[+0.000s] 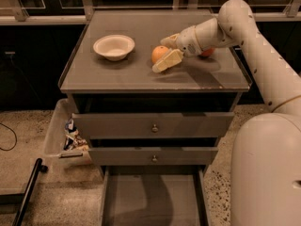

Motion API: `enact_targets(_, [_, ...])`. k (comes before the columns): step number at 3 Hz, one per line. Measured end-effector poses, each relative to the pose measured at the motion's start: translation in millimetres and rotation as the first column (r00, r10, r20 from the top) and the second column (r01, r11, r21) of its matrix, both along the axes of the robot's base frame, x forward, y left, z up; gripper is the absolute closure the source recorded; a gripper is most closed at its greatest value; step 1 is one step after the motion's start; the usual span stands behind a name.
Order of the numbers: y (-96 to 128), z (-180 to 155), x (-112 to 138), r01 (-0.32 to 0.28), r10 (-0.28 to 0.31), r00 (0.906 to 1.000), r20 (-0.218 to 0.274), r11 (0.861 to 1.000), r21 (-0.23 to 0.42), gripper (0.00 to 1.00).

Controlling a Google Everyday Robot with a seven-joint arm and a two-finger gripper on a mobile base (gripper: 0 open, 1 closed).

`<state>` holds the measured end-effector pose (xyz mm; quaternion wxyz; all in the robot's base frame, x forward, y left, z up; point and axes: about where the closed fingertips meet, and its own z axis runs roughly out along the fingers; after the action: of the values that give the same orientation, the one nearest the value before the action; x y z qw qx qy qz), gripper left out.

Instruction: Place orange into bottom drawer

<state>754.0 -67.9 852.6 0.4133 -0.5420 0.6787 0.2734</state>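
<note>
The orange [158, 53] sits on the grey cabinet top [117, 74], right of centre. My gripper [162, 54] reaches in from the right, open, with one finger [167, 60] in front of the orange and the other behind it. The orange rests on the top between them. The bottom drawer [153, 197] is pulled out below, its flat grey floor bare. The two upper drawers with small knobs [154, 127] stand slightly ajar.
A white bowl [114, 46] stands on the left of the cabinet top. A red apple [207, 52] shows partly behind my wrist. A clear bin [63, 135] with packets sits on the floor to the cabinet's left. A black pole [28, 192] lies at bottom left.
</note>
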Motion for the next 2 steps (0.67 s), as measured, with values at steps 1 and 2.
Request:
enact_targets(1, [0.0, 0.0, 0.0, 0.000, 0.000, 1.0000, 0.000, 1.000, 0.000, 0.43])
enact_targets(2, [0.4, -0.2, 0.0, 0.000, 0.000, 1.0000, 0.000, 1.000, 0.000, 0.66])
